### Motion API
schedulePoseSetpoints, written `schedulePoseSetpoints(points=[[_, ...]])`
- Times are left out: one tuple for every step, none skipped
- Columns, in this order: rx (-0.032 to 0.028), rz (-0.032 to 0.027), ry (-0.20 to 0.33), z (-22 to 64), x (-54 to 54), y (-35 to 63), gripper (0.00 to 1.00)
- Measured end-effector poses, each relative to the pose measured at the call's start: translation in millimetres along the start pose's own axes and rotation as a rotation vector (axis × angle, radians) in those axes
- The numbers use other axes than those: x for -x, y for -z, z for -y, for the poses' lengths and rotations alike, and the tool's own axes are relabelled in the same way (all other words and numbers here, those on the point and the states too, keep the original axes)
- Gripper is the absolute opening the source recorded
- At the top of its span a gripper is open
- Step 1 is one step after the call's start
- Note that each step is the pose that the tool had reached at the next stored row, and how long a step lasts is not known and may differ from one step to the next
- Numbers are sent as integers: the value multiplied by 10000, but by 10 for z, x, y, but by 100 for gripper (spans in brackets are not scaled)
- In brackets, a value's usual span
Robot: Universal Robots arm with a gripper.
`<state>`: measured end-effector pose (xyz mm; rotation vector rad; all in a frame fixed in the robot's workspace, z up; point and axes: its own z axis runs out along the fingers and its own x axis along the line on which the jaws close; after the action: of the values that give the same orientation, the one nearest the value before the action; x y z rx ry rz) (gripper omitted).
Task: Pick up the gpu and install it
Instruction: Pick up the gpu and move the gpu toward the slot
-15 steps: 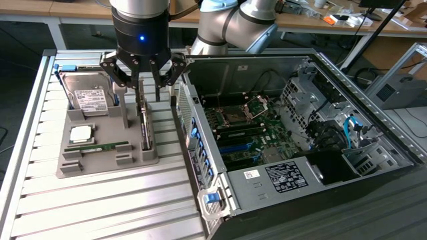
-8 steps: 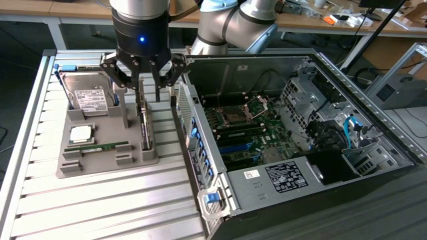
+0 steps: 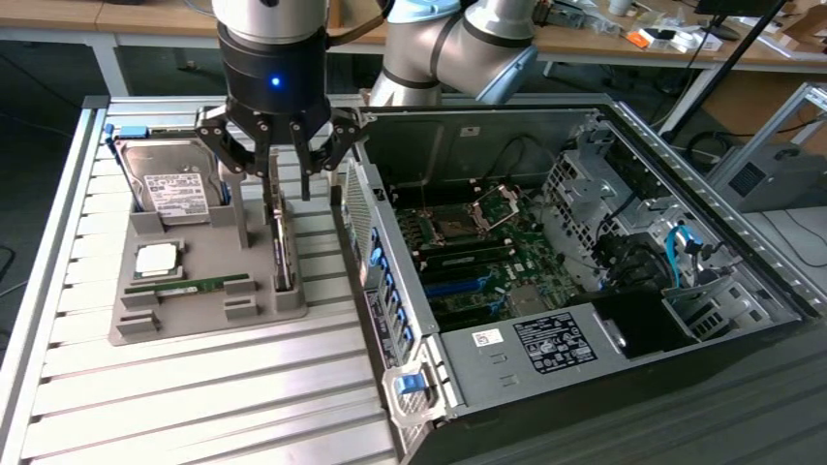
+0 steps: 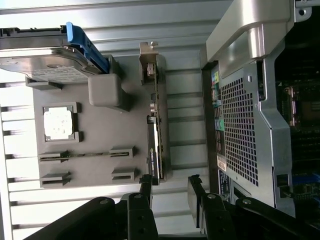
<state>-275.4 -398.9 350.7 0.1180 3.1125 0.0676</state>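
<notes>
Two fingers (image 4: 148, 186) of the hand (image 3: 290, 184) are held apart with nothing between them. The hand hangs raised above the gpu (image 3: 281, 250), and no contact with it can be made out. The card stands on its long edge in a slot of the grey holder (image 3: 207, 320) on the tabletop (image 3: 194, 397), along the holder's side nearest the open computer case (image 3: 582, 262). How far along the card the hand hangs cannot be told exactly. In the wrist view the gpu (image 4: 156, 132) appears more in line with one finger than with the gap between them. The approach is therefore judged best made with the hand shifted sideways until the thin board is centred. The fingers should then be lowered straight down, to be closed on the two flat faces, clear of the metal bracket (image 4: 148, 62) at the card's far end. The hard drive (image 3: 174, 184), to the exterior view's left of the card, is best kept well clear of the fingers.
</notes>
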Motion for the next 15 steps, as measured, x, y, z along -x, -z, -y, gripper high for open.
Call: schedulePoseSetpoints(points=[[0, 0, 0, 0, 0, -3, 42], [1, 1, 0, 0, 0, -8, 42], [0, 0, 0, 0, 0, -11, 42], [0, 0, 0, 1, 0, -14, 42], [0, 0, 0, 1, 0, -20, 42], [0, 0, 0, 1, -1, -27, 42], [0, 0, 0, 1, -1, -29, 42], [0, 0, 0, 4, -2, -91, 42], [0, 0, 0, 6, -4, -148, 42], [0, 0, 0, 7, -4, -149, 42], [0, 0, 0, 7, -4, -150, 42], [0, 0, 0, 7, -4, -153, 42], [0, 0, 0, 7, -4, -154, 42], [0, 0, -1, 7, -4, -156, 42], [0, 0, 0, 7, -4, -157, 42]])
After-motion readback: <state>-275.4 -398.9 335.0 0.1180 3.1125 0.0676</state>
